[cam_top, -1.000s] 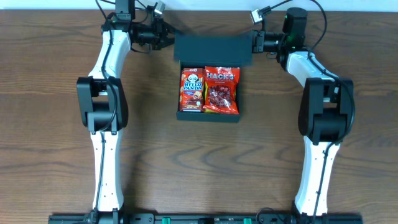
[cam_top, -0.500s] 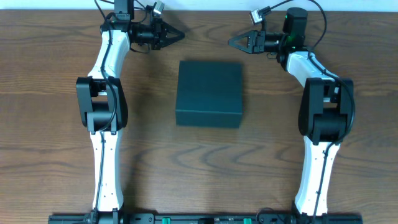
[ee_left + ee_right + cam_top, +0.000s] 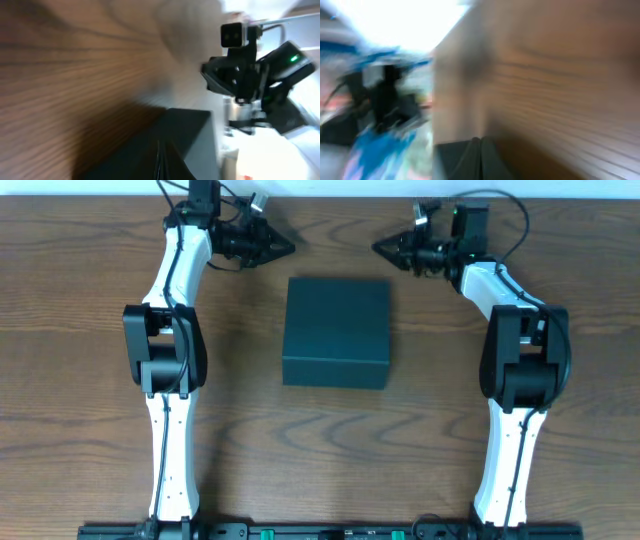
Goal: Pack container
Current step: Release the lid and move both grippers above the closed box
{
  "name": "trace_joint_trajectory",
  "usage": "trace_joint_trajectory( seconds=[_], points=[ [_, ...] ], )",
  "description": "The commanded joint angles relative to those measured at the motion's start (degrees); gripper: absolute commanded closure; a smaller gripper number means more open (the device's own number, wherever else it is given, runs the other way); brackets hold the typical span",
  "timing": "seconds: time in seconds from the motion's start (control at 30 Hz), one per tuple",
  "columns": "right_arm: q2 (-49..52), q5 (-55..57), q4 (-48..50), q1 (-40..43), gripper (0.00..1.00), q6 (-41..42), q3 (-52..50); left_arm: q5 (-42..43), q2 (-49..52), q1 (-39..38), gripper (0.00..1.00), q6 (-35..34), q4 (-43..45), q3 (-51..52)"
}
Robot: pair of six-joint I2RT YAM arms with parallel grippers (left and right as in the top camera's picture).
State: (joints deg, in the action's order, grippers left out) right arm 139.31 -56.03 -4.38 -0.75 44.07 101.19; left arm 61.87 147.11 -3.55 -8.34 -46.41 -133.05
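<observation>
White-shelled arms (image 3: 168, 440) with bulky black joints (image 3: 160, 345), thin black cables (image 3: 526, 225) looping above.

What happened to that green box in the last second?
The lid of the container, open a second ago with snack packs showing, is now shut. The left gripper and right gripper let go of it and hang clear beyond its far edge. The container stayed in place.

View heavily motion-blurred. Right gripper (image 3: 480, 159) sits at bottom centre, its fingers pressed together. Wooden table (image 3: 545, 75) fills the area above and right of it. An unidentifiable dark shape (image 3: 385, 102) lies up-left of it.
</observation>
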Motion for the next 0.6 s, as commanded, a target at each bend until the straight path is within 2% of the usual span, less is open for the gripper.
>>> trace_joint_trajectory(
  seconds=[0.0,0.17,0.33,0.57],
  points=[
    [-0.76,12.79,-4.74,1.11,0.98,-4.09,0.37,-14.29,-9.6,-1.64,0.95,8.59,-2.58,-0.31],
    [-5.27,27.02,-18.8,2.29,0.98,-13.35,1.22,-25.94,-16.13,-4.55,0.95,15.56,-6.82,-0.28],
    [-14.23,32.24,-29.03,2.38,0.98,-22.8,1.55,-27.82,-17.73,-7.91,0.95,21.44,-11.39,-0.28],
    [-26.77,32.65,-46.8,2.16,0.99,-37.2,1.53,-28.44,-16.48,-10.6,0.94,27.04,-18.8,-0.28]
  ],
)
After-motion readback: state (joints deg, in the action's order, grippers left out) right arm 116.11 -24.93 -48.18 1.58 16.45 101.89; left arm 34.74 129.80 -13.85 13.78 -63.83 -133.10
